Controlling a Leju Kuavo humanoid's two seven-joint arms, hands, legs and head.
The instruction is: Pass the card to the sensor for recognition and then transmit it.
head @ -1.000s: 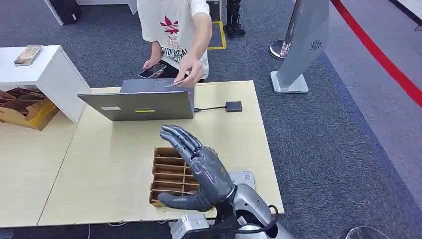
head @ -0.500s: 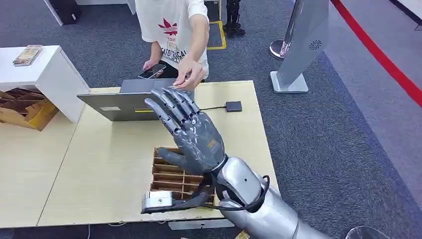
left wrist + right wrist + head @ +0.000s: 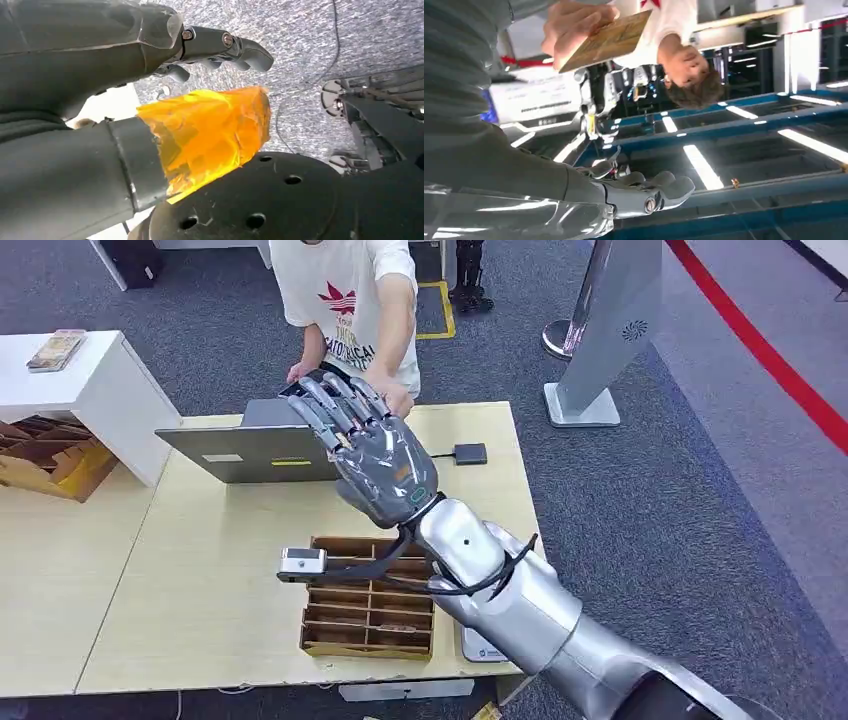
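While a person point(image 3: 350, 290) in a white printed shirt leans over the far edge of the table point(image 3: 200, 590), the robot's right hand point(image 3: 368, 452) reaches out above the open laptop point(image 3: 265, 445), fingers spread apart and holding nothing, its back turned up toward the head camera. The card point(image 3: 606, 40) sits in the person's hand point(image 3: 574, 25), pinched at one end so that its free end juts out toward the robot; in the right wrist view it shows as a tan, flat rectangle held just beyond the robot's fingers point(image 3: 659, 187), apart from them and not touching. From the head view the person's hand point(image 3: 392, 395) lies just past the robot's fingertips, on the far side and slightly right, with the card itself hidden behind the grey hand. The card's long axis appears to run roughly along the line of the reach, near to far, so the likely next move is a short push farther out and a closing of thumb and fingers on the free end. A small dark sensor point(image 3: 470, 453) on a cable lies on the table to the right of the laptop, near the outstretched hand. A wooden compartment tray point(image 3: 368, 600) sits on the near part of the table under the silver forearm. The left hand point(image 3: 215, 47) hangs low over grey carpet, well away from the exchange, fingers loosely curled and empty, so the right hand is plainly the nearer one.
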